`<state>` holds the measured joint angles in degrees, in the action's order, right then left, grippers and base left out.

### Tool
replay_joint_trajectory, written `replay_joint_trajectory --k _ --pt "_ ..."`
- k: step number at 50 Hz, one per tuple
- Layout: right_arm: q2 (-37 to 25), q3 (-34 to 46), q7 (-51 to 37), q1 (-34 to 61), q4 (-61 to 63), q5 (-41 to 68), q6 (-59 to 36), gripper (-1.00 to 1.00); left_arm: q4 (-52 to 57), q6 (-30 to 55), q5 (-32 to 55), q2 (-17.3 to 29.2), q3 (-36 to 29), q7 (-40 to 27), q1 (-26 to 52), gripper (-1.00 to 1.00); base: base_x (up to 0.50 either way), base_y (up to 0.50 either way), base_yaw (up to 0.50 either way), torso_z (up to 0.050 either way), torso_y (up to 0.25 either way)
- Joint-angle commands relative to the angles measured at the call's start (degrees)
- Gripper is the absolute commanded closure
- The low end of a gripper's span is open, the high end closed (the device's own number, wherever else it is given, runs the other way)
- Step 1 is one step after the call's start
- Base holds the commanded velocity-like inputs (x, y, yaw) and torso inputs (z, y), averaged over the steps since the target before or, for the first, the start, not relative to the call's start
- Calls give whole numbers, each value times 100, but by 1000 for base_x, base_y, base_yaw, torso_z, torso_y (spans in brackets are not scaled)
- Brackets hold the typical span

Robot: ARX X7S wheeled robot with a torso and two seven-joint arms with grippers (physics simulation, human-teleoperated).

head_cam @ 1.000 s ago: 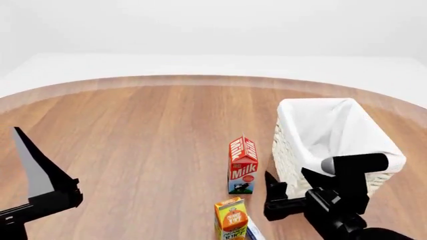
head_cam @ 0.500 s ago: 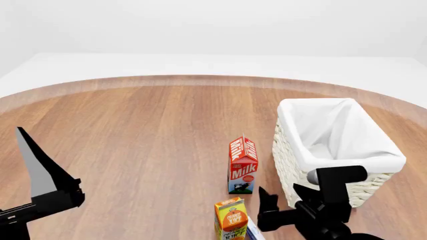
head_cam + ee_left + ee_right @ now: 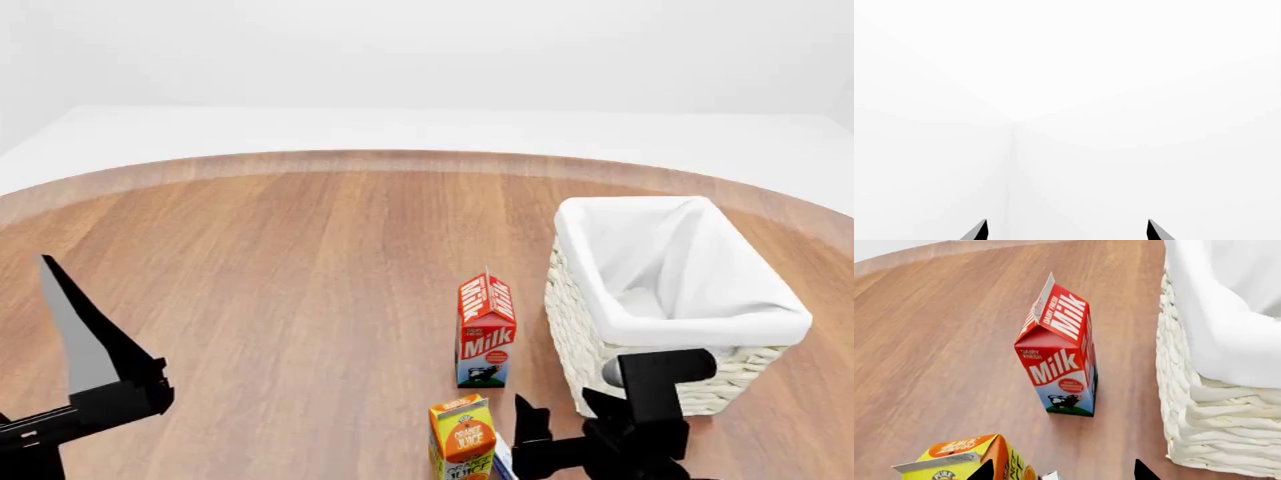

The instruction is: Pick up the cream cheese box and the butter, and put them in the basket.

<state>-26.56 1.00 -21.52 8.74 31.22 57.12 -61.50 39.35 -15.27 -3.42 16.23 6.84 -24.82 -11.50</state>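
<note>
Wood-grain table (image 3: 294, 260), round. Left gripper (image 3: 87, 345) raised at the near left, jaws parted and holding nothing; its wrist view shows only blank white wall, so it looks parked out of the way. Centre: upright milk carton (image 3: 486, 330), with the orange juice carton (image 3: 462, 437) nearer. Right gripper (image 3: 554, 440) low at the near edge beside the juice, fingers apart, empty, probably heading for something close in. Basket (image 3: 594, 340) far right, nothing visible inside. Cream cheese box and butter: neither identifiable in any view.
</note>
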Motion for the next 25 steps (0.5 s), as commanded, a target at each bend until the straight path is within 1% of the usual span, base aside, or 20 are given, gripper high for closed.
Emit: replay_joint_trajectory --k 1,25 --pt "94 29 231 -69 -154 -262 148 -100 -25 -23 -37 -102 122 90 -2 -100 0 0 0 0 0" --pt "65 313 414 -303 -506 -598 465 -100 -44 -27 -35 -46 87 31 -20 -100 0 0 0 0 0"
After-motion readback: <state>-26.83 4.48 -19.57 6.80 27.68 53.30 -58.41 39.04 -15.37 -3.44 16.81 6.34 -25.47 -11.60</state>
